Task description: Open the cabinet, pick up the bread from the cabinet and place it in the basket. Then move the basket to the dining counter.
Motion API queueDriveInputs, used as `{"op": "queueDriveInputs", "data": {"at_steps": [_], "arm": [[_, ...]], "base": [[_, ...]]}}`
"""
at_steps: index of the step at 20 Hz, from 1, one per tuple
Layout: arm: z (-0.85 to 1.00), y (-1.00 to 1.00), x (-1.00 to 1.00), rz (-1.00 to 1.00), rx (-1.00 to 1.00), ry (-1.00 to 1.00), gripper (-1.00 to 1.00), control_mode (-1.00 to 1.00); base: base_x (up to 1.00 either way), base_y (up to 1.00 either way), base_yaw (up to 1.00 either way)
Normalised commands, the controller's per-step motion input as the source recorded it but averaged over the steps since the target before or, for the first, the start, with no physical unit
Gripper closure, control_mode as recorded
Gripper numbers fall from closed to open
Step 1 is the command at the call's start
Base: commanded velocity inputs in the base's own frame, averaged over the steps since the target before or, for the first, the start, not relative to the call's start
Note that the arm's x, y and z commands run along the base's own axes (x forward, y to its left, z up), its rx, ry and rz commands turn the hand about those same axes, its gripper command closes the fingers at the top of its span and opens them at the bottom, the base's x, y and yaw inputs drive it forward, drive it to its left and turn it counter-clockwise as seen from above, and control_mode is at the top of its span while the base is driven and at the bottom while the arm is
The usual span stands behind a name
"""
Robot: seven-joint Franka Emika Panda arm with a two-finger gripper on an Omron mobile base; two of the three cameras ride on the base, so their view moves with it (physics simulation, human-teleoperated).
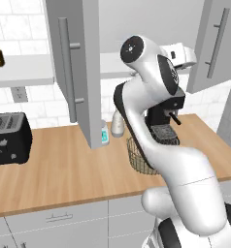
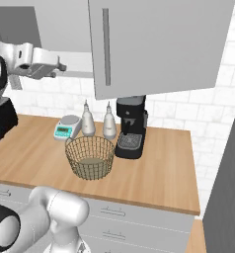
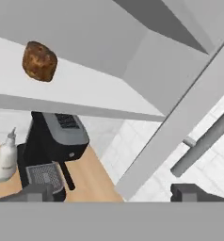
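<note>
With the cabinet (image 3: 180,136) door swung clear — gripper (image 3: 111,192) spread wide, empty, aimed to the right of the bread (image 3: 39,61) around the middle of the shelf's depth.

A black toaster (image 1: 9,138) sits left on the wooden worktop (image 1: 64,169), a coffee machine (image 2: 130,127) beside two bottles (image 2: 109,122)
</note>
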Motion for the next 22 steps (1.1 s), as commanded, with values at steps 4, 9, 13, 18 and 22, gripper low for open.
{"op": "queueDriveInputs", "data": {"at_steps": [4, 9, 13, 18, 22], "arm": [[-0.45, -0.16, 1.0, -0.16, -0.11, 0.15, -1.0, -1.0], [-0.61, -0.52, 0.97, -0.15, -0.14, 0.04, -1.0, -1.0], [-0.11, -1.0, 0.18, -0.08, 0.0, 0.0, -1.0, -1.0], [0.1, -1.0, -0.17, -0.07, 0.13, -0.01, -1.0, -1.0], [0.28, -0.98, -0.61, -0.08, 0.19, -0.07, -1.0, -1.0]], "base": [[0.0, 0.0, 0.0], [0.0, 0.0, 0.0], [0.0, 0.0, 0.0], [0.0, 0.0, 0.0], [0.0, 0.0, 0.0]]}}
